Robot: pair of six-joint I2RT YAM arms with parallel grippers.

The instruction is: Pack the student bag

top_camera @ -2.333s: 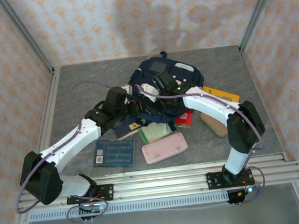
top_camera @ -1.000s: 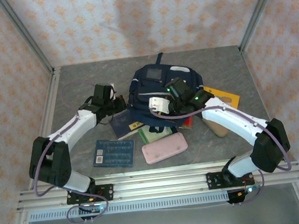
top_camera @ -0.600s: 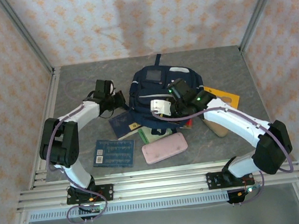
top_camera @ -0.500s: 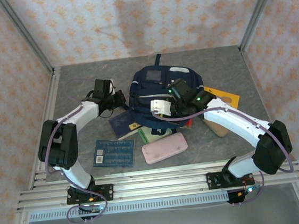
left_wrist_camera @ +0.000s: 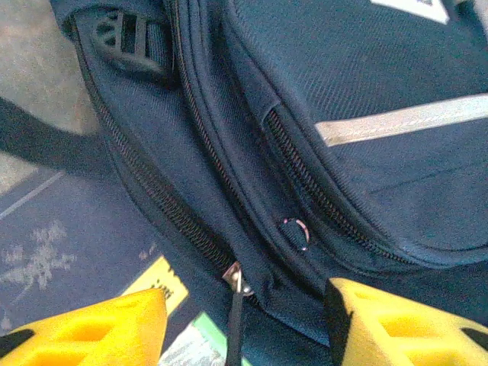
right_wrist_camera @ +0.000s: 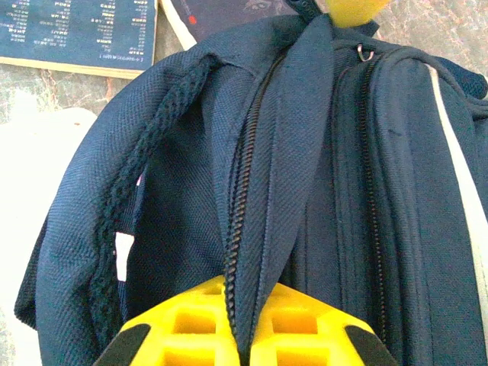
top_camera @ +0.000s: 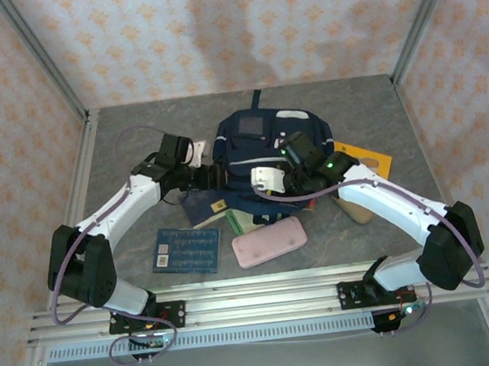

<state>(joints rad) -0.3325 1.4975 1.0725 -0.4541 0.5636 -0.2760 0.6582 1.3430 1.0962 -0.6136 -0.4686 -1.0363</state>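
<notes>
One student bag (top_camera: 262,142) lies toward the far edge of the table (top_camera: 127,143). Between it and the table's near edge are one pink case (top_camera: 269,241), one blue printed card (top_camera: 186,250), one dark blue booklet (top_camera: 199,207) and one green notebook (top_camera: 245,221). Toward the right edge are one orange book (top_camera: 366,157) and one tan block (top_camera: 351,210).

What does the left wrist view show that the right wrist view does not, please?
Left wrist, not right: the left gripper open either side of a zipper pull, plus a black plastic buckle. Right wrist, not left: the right gripper shut on a fold of the student bag, plus a printed blue card. Both: the bag's navy fabric, zippers and grey stripe.
</notes>
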